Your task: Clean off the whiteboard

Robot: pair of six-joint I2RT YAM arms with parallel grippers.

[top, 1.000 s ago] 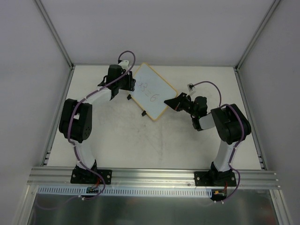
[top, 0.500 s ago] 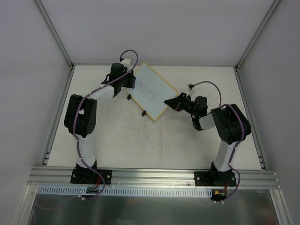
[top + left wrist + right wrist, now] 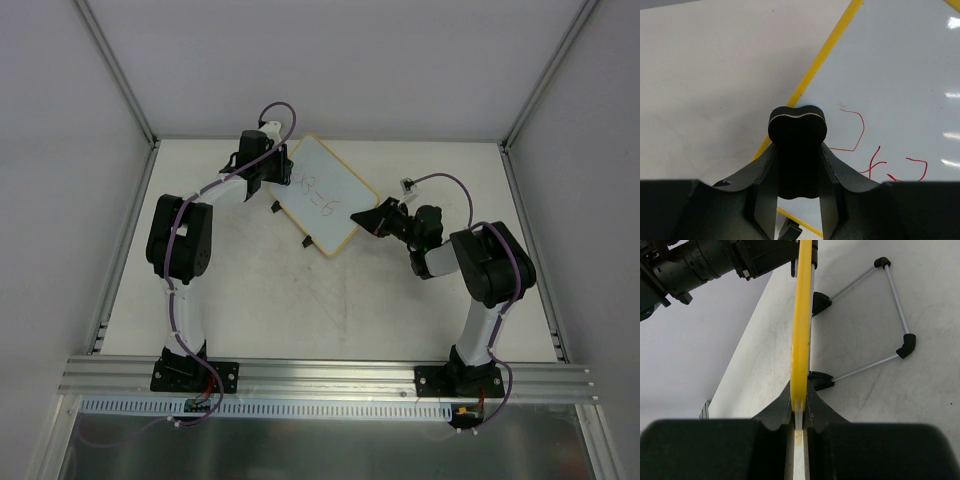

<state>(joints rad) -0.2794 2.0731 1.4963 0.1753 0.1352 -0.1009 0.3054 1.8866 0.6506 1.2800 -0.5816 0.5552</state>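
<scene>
Since a second ago the left arm (image 3: pixel 180 240) has drawn its elbow in and stretched straighter toward the back of the bench (image 3: pixel 400 310), carrying the left pincer (image 3: pixel 280 172) a little further along the board's left edge. The right arm (image 3: pixel 490 260) and the board have kept their places.

The whiteboard (image 3: pixel 325 195) is a small white rectangle with rounded corners and a thin yellow frame. From above it sits turned on the diagonal near the middle back of the bench. Faint marks cross its face there. The left wrist view shows them as thin red strokes (image 3: pixel 855 135) close to the frame. Two black clips (image 3: pixel 820 381) sit on one edge and hold a wire stand (image 3: pixel 897 305) that juts out to one side.

The left pincer (image 3: pixel 797 145) is over the board's corner region, right at the yellow frame and just beside the red strokes. Its fingers pinch a black block (image 3: pixel 797 127) with a lobed top edge. Whether the block touches the board cannot be told. The right pincer (image 3: pixel 366 218) is at the opposite, right-hand edge. In its wrist view the whiteboard (image 3: pixel 801 315) appears edge-on, and the right pincer (image 3: pixel 799 402) is pressed tight on the frame from both sides.

The left arm reaches up and inward, its forearm slanting to the board. The right arm is folded, with its elbow out to the right and its wrist pointing left at the board.
</scene>
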